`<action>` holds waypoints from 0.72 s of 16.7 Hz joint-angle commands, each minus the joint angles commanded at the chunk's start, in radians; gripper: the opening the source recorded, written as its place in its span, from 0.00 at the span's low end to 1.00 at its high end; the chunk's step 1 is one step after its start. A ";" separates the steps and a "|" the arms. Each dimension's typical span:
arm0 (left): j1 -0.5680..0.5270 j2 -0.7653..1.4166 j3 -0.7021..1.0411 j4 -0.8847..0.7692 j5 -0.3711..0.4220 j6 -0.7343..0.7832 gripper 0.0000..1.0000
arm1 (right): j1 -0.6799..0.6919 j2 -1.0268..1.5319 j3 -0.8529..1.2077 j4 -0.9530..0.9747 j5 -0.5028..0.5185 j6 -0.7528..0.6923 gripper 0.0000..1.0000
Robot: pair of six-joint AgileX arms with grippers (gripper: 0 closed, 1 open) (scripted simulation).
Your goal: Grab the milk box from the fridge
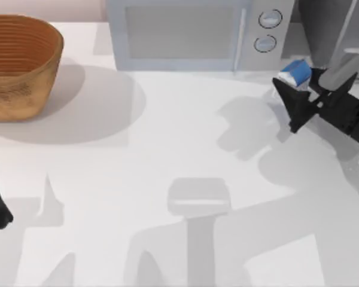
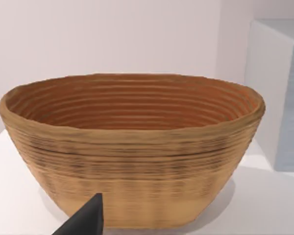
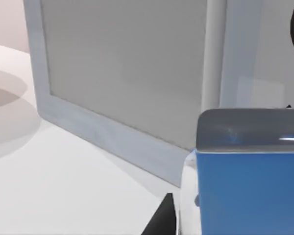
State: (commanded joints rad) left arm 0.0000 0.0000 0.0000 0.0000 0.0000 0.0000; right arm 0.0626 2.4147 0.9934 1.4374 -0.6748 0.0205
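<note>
White table [image 1: 167, 149], pale pinkish wall [image 2: 112, 34]

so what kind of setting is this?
Likely a simulated kitchen counter: a microwave with two knobs, a fridge beside it, a wicker basket at left. The right gripper holds a milk box.

Basket [image 1: 18, 66] far left on table [image 1: 167, 149]; microwave [image 1: 197, 33] rear centre; fridge [image 1: 335, 30] right of it.

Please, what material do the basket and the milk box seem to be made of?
The basket looks like woven wicker or coiled cane, matte, judging by its ribbed brown rings. The milk box, held at the right gripper near the microwave, looks like smooth coated cardboard, blue and white; this is less certain.
</note>
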 joint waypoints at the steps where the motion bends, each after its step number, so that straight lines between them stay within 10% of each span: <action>1: 0.000 0.000 0.000 0.000 0.000 0.000 1.00 | 0.000 0.000 0.000 0.000 0.000 0.000 0.00; 12: 0.000 0.000 0.000 0.000 0.000 0.000 1.00 | 0.000 0.000 0.000 0.000 0.000 0.000 0.83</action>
State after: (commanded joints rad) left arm 0.0000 0.0000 0.0000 0.0000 0.0000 0.0000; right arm 0.0626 2.4147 0.9934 1.4374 -0.6748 0.0205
